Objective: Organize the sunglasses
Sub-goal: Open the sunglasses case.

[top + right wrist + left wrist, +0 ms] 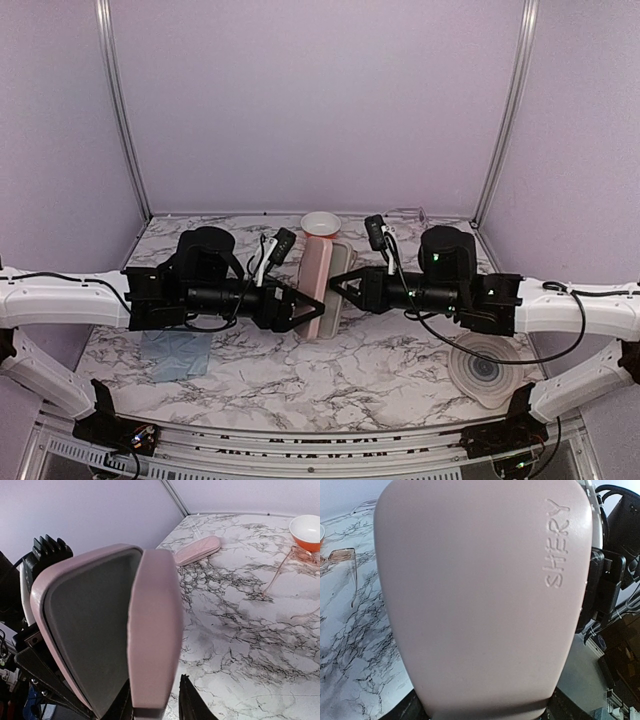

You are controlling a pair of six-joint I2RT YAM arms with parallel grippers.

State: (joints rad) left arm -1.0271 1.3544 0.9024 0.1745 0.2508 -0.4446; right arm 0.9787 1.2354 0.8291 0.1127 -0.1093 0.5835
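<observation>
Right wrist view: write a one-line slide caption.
Open pink case fills the foreground; closed pink case, orange bowl and tinted sunglasses sit on the marble table beyond.

You see: open pink case at mid-surface, dark lining, "SHERY" embossed on shell | closed pink case flat near far wall | orange bowl, white inside, just behind open case | light blue cloth near-left | pale round dish near-right | marbled surface
</observation>
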